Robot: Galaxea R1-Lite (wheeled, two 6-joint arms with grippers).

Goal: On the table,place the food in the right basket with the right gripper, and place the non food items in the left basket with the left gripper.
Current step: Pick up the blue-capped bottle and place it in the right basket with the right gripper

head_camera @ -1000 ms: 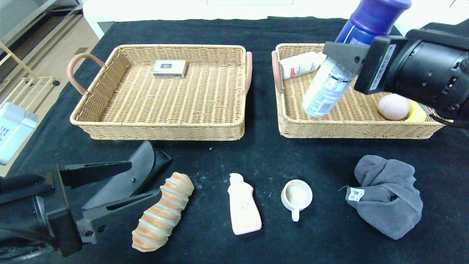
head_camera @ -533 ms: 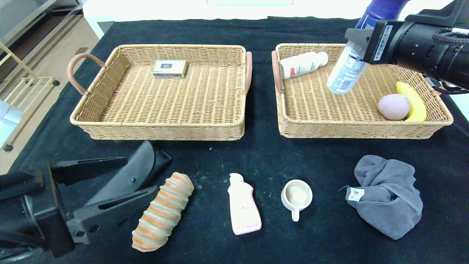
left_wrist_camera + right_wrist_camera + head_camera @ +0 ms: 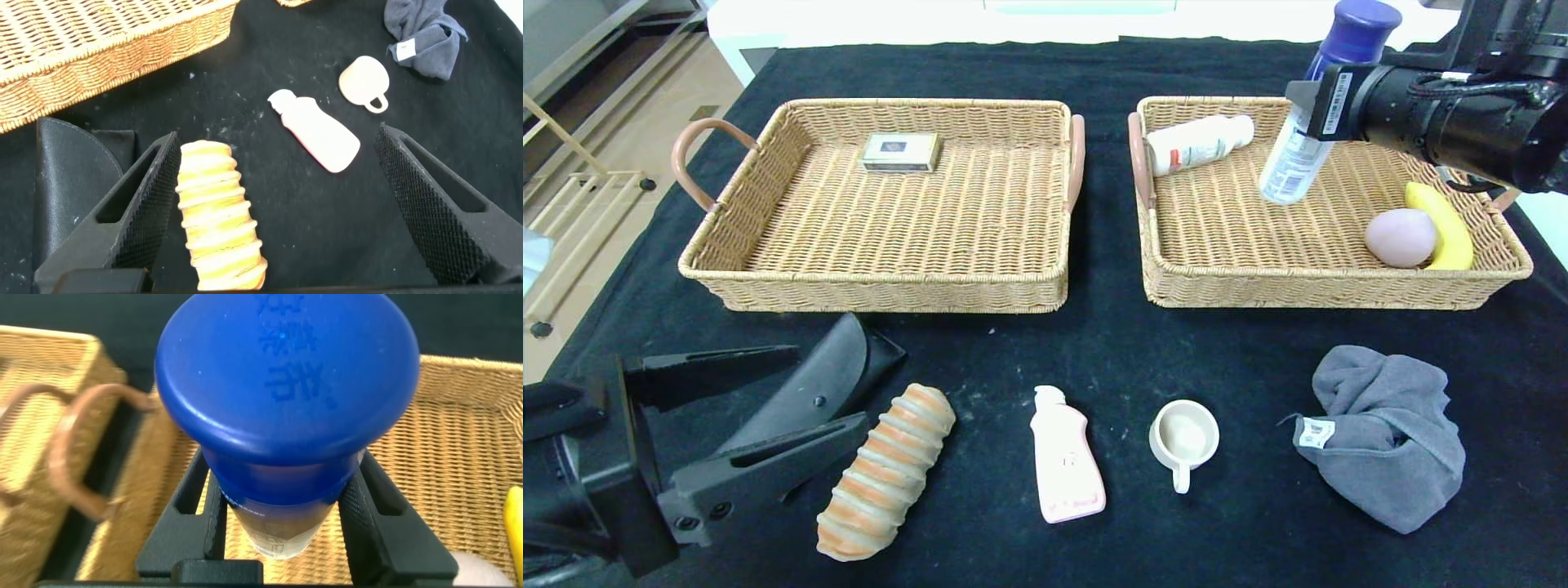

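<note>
Head view: right pincer [image 3: 1305, 110] grips bottle [image 3: 1308, 122] above right basket [image 3: 1331, 290]

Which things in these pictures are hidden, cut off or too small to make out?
- Head view: the print on the small box in the left basket is too small to read.
- Head view: the black case is partly covered by the left end effector.
- Right wrist view: the blue-capped bottle hides part of the right basket floor.
</note>
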